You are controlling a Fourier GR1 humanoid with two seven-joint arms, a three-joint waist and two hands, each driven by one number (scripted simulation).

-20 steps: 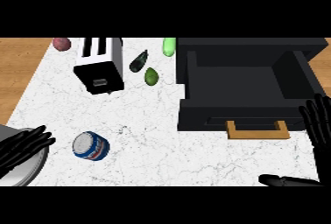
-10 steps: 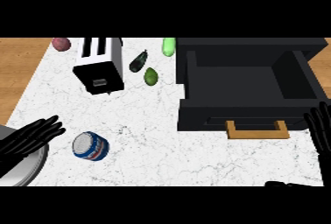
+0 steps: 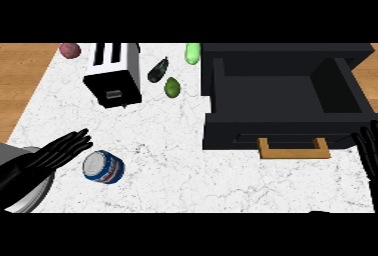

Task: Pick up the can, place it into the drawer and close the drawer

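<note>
left robot hand (image 3: 53, 154) spread, just beside blue-and-white metal can (image 3: 102, 167) near white marble desk's (image 3: 170, 170) left edge. open black drawer (image 3: 284, 97) with wooden handle at right edge. right robot hand (image 3: 368, 152) there, fingers straight.

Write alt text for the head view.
The left hand, fingers straight, reaches toward a blue-and-white can on the marble counter. An open black drawer sits at right, the right hand beside it; a toaster and vegetables lie behind.

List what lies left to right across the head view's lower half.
Left hand → can → drawer handle → right hand.
</note>
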